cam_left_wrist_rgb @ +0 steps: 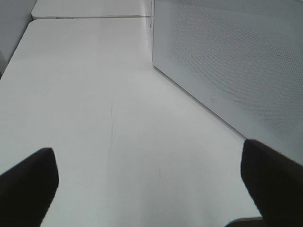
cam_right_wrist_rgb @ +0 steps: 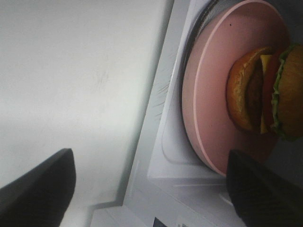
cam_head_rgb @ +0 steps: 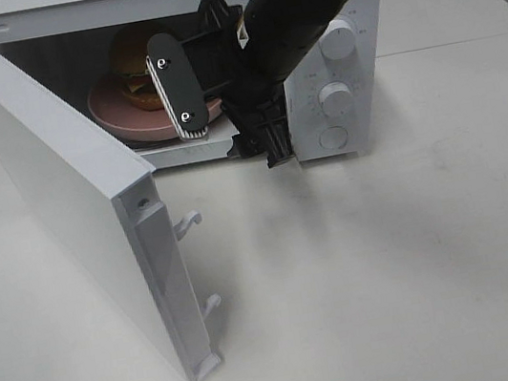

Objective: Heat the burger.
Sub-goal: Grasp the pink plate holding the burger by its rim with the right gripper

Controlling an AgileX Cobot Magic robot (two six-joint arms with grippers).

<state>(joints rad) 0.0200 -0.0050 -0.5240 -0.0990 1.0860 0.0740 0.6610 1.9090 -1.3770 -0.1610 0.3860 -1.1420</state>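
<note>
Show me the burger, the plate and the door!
burger (cam_right_wrist_rgb: 264, 92): right wrist view, on the middle layers between the buns.
plate (cam_right_wrist_rgb: 208, 85): right wrist view, on its bare pink top beside the burger.
door (cam_head_rgb: 58, 173): exterior high view, on the broad white face of the open door.

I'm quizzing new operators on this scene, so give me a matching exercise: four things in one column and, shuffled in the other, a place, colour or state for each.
Things:
1 burger
2 plate
3 microwave door
4 right pincer

States:
a swung wide open
b jaws apart, holding nothing
c rests on the plate
d pink, flat and round

Pairs: 1-c; 2-d; 3-a; 4-b
</note>
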